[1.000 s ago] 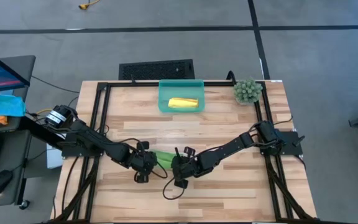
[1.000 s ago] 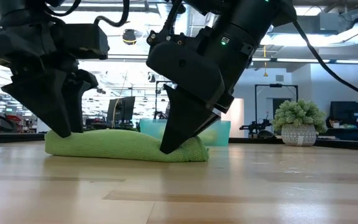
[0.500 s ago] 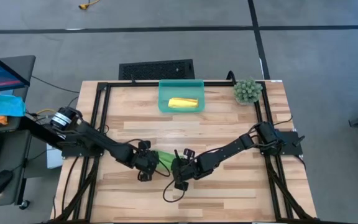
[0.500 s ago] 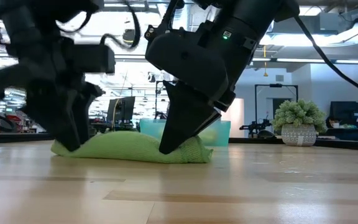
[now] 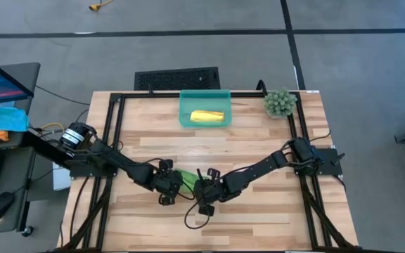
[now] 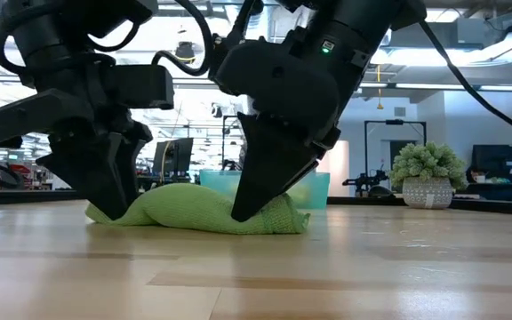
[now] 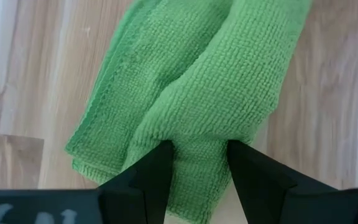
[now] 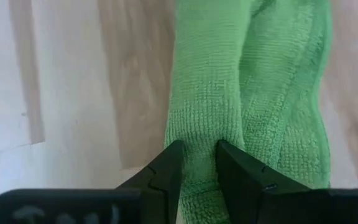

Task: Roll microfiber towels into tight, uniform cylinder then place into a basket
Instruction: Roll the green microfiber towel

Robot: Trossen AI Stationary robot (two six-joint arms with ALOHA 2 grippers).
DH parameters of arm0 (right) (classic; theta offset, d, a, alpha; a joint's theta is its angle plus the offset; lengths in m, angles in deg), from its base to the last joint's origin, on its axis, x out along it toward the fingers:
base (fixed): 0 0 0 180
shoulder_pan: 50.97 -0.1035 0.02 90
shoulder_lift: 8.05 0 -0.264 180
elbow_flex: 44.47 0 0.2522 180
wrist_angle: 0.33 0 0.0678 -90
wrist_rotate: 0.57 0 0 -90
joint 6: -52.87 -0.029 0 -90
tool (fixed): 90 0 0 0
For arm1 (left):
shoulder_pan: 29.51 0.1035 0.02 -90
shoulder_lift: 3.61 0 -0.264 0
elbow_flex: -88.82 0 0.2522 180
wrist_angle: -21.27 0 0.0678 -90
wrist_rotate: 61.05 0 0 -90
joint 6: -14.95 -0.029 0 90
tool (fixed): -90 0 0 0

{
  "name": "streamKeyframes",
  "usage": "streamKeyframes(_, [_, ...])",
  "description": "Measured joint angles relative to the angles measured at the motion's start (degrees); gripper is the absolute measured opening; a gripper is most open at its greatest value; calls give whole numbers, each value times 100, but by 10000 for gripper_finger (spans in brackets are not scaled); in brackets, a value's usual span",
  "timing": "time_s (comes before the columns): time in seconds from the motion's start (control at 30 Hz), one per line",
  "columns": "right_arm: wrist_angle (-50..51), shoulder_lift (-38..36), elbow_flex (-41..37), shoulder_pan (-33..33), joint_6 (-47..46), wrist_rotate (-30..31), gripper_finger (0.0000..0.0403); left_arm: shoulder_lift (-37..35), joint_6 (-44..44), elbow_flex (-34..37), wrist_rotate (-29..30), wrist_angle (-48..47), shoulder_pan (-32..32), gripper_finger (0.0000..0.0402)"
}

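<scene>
The lime green towel point(image 5: 185, 180) lies near the table's middle as a long rolled bundle point(image 6: 194, 210), humped in the middle, its underside on the wood. My left gripper point(image 5: 169, 190) is shut on its left end, my right gripper point(image 5: 201, 194) on its right end. At the far edge stands the teal basket point(image 5: 204, 95), and the rolled yellow towel point(image 5: 207, 116) lies inside it. My left gripper pinches the roll's left end point(image 7: 197, 163) between its two fingers point(image 7: 157, 167). They slant steeply down from above and stand on either side of the thick fold, which bunches between them. That end rests on the table. My right gripper pinches a raised fold at the roll's right end point(image 8: 199, 157) between its two fingers point(image 8: 169, 165), slanting steeply down from above. In the low view the fingertips point(image 6: 243, 210) dent the cloth. This end also lies on the table.
A small potted plant point(image 5: 280, 102) stands at the far right corner. A black frame rail point(image 5: 115, 133) runs along the table's sides. A black vented panel point(image 5: 176, 78) lies on the floor beyond the far edge. Bare wood lies in front of the towel.
My left gripper has sunk and gone toward the right gripper. It has nudged the towel's left end slightly along the table. The roll is now shorter and humps up in the middle. Its right end and my right gripper have stayed put.
</scene>
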Motion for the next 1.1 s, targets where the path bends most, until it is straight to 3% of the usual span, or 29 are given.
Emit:
streamKeyframes(0.5, [709,-38,50,-4,33,-125,224,5,464,-9,-140,-76,-226,153])
streamKeyframes(0.83, [2151,-78,552,-144,301,-66,195,31,595,-167,-316,-241,-319,153])
streamKeyframes(1.1, [2767,-104,688,-616,592,958,168,33,610,-208,-437,-307,-317,153])
